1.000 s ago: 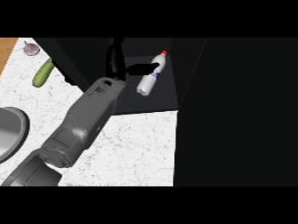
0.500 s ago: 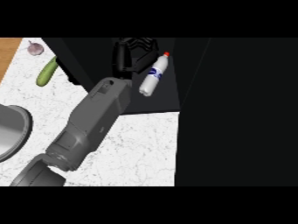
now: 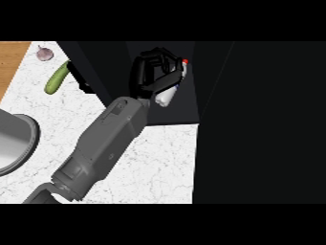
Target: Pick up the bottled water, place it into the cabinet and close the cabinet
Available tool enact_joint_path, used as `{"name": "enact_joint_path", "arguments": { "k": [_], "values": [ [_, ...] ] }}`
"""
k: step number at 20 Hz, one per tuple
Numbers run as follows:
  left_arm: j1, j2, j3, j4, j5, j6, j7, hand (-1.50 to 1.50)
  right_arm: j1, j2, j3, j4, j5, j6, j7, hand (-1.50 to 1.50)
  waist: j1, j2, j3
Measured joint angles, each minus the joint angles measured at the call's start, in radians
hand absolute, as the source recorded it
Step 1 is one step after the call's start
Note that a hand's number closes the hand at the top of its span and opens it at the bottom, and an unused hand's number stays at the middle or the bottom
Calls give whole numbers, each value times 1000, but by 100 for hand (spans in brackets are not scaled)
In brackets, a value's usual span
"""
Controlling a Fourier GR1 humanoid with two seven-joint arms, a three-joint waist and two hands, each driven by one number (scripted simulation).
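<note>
Pick-up step: left hand (image 3: 150, 75) is curled near the bottled water (image 3: 165, 98); next move prob. needs a straight lift.

The bottled water (image 3: 167, 97) was close to the curled left hand (image 3: 150, 72) inside the dark cabinet (image 3: 183, 113).

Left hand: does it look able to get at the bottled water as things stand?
Likely yes: the left hand is at the bottled water and curled near it, with nothing in between.
</note>
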Motion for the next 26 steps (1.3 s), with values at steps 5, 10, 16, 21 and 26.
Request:
{"name": "enact_joint_path", "arguments": {
  "k": [5, 10, 16, 21, 26],
  "values": [
    [149, 0, -118, -185, 70, -79, 40, -150, 18, 10, 35, -1, 12, -23, 2, -150, 22, -9, 0],
    [338, 0, -242, -391, 86, -97, 72, -150, 38, 16, 64, -4, 21, -50, -3, -150, 48, -16, 0],
    [598, 104, -321, -654, 59, -61, 71, -150, 49, 14, 86, -6, 33, -87, -12, -150, 71, -18, 0],
    [822, 227, -344, -850, 58, -65, 31, -150, 45, -35, 100, -6, 45, -78, -9, 150, 81, -16, -1],
    [963, 366, -321, -980, 78, -136, -6, -150, 7, -156, 108, -4, 68, -5, -9, 150, 87, -17, -3]
  ]
}}
